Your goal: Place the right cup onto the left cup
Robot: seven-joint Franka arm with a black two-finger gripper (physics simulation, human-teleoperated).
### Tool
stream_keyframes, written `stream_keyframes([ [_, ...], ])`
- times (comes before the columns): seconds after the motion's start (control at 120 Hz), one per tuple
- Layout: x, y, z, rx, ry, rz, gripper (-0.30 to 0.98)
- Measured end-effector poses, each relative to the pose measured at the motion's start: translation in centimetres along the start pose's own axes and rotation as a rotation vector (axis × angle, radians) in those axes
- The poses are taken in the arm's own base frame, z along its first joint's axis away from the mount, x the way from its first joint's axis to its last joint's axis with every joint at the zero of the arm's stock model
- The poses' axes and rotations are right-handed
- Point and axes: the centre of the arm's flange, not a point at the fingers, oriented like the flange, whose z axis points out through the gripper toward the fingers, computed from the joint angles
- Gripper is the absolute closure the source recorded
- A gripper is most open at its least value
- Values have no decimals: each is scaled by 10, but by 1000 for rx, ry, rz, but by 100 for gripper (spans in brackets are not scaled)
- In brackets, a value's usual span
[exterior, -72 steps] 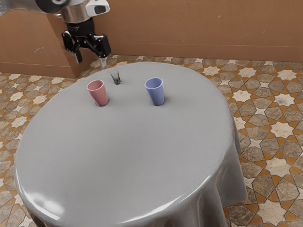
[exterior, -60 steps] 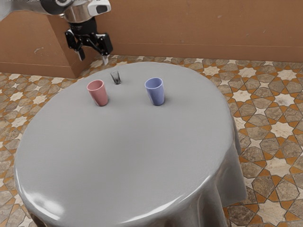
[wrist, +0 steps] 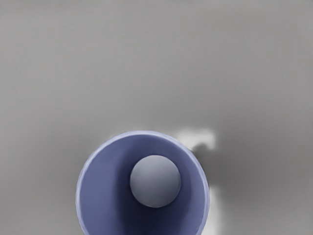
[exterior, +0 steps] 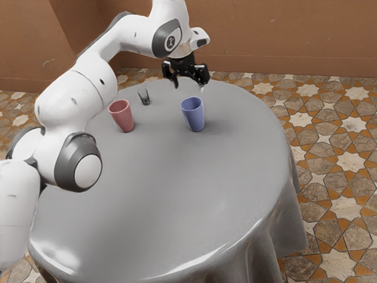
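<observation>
My gripper [exterior: 189, 88] hangs just above the blue cup in the exterior view, its fingers spread apart with nothing between them. The blue cup [exterior: 194, 115] stands upright on the table, toward the exterior view's right. In the wrist view the open mouth of the blue cup [wrist: 100, 196] lies under my hand, and I look down to its bottom. A pink-red cup [exterior: 123, 117] stands upright and apart from it, toward the exterior view's left.
A small clear glass [exterior: 144, 96] stands close behind the pink-red cup. The round table [exterior: 171, 194] has a grey cloth. My arm reaches over the table's edge at the exterior view's left, and a brown wall rises behind.
My arm has swung toward the exterior view's right, bringing the gripper from beyond the table's far left edge to above the blue cup. Both cups and the glass stay where they were.
</observation>
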Motion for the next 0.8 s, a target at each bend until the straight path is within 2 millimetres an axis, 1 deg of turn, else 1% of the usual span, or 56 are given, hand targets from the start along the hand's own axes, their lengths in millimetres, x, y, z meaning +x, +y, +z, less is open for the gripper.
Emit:
stream_keyframes([
  [0.083, 7, 11, 20, -17, 13, -8, 2],
  [0.2, 8, 19, 45, -44, -8, -24, 2],
  [0.325, 7, 19, 56, -64, -27, -46, 2],
  [0.533, 6, 18, 66, -78, -48, -76, 2],
  [0.658, 5, 20, 87, -79, -68, -88, 2],
  [0.8, 6, 21, 94, -81, -68, -100, 2],
])
